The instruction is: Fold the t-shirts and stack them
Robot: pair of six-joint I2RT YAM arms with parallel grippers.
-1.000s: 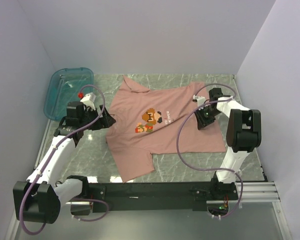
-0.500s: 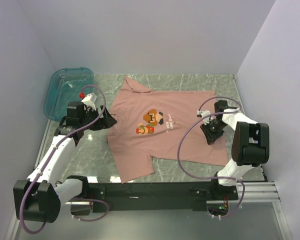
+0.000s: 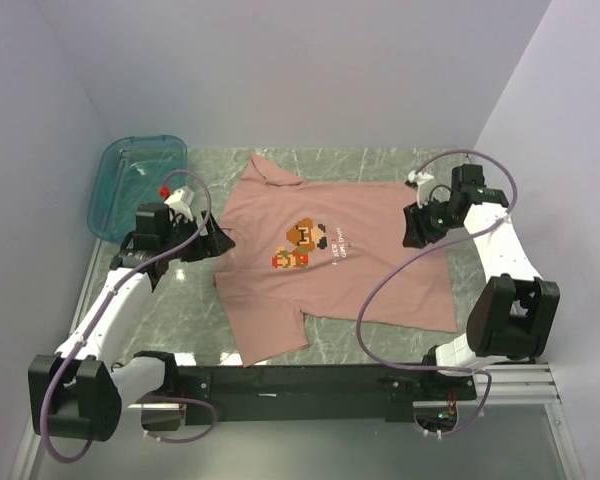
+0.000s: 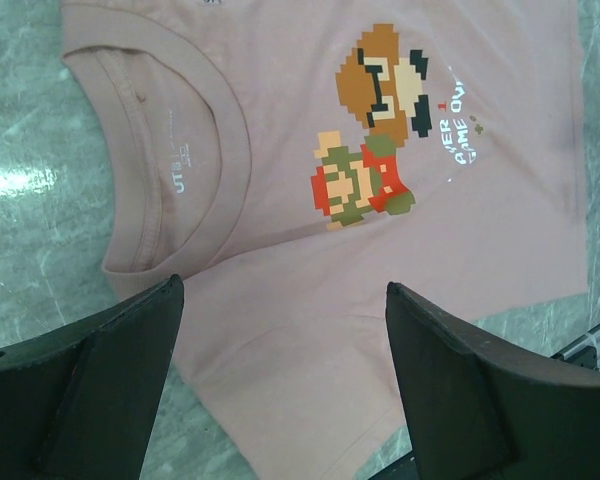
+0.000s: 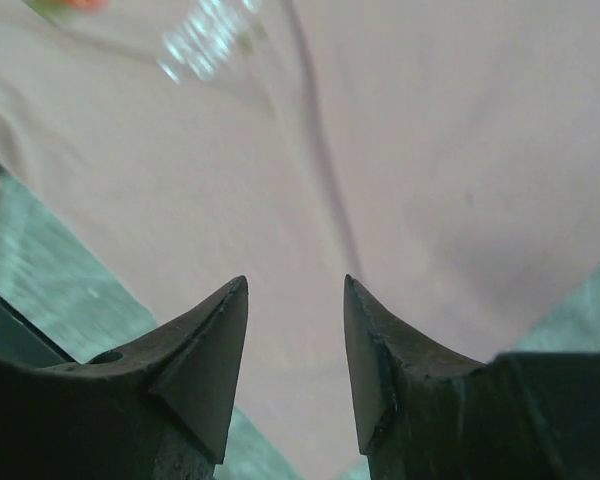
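**Q:** R side: what changed in the last sec?

**A:** My right end effector point(image 3: 418, 224) has risen almost straight up above the hem end of the t-shirt point(image 3: 330, 275). Its jaws are partway apart w/ nothing between them. The right wrist view shows only pink cloth under the tips, so no grip. The hem edge point(image 3: 442, 290) now reaches further toward the near side than a sec ago and lies straighter.

**Q:** L side?

**A:** My left end effector point(image 3: 214, 243) hasn't moved. Its jaws are wide apart and empty, hovering just by the collar point(image 4: 170, 150).

**Q:** Where's the shirt?

**A:** Flat on the marble surface point(image 3: 180, 310), about mid-workspace. Collar is to the left, hem to the right, print point(image 4: 375, 130) face up, near sleeve point(image 3: 265, 340) pointing toward my bases. The teal tray point(image 3: 105, 190) is far-left and not touching the cloth.

**Q:** Meaning for the task?

**A:** My read: the spreading is about done and no fold has been made yet. Only one shirt is in view, so stacking is a long way off. The first fold prob. needs both end effectors pinching cloth edges. The cotton is thin and limp, so I'd have to go low to catch a single layer, w/ risk of scraping the surface or bunching the hem again.
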